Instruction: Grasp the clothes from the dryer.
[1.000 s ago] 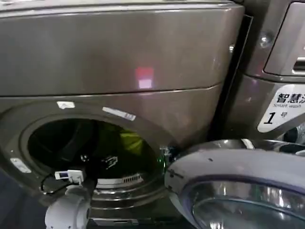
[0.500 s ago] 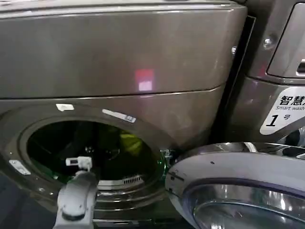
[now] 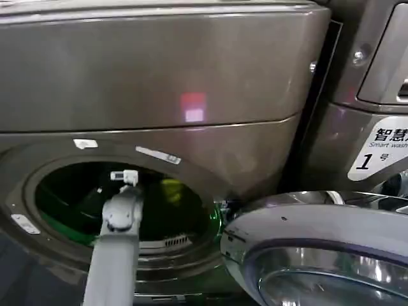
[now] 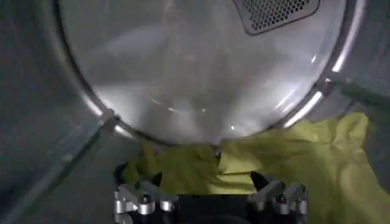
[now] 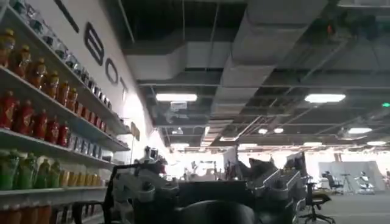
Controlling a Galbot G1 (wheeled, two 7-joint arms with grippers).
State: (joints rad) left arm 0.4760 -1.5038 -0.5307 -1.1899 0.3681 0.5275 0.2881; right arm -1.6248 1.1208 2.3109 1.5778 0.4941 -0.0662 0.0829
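Observation:
The dryer (image 3: 191,76) is a dark grey-brown machine with its round porthole open. The clothes (image 3: 171,189), a yellow-green bundle, lie low in the drum toward its right side. My left arm (image 3: 118,217) reaches up through the porthole into the drum. In the left wrist view my left gripper (image 4: 206,182) is open, its two dark fingertips (image 4: 150,180) spread just short of the clothes (image 4: 292,158). The fabric lies right ahead of the jaws, and nothing is clamped. My right gripper (image 5: 207,167) is open and empty, pointing out at the room, away from the dryer.
The silver-rimmed glass door (image 3: 319,242) hangs open at the lower right, close to the porthole. A similar grey machine (image 3: 376,127) with a "1" sticker stands to the right. The drum's shiny back wall (image 4: 201,67) and a perforated vent (image 4: 274,12) lie beyond the clothes. Shelves of bottles (image 5: 36,122) line the room.
My left arm has risen from the porthole's lower rim and pushed farther into the drum, toward the clothes. The door and the clothes have not moved.

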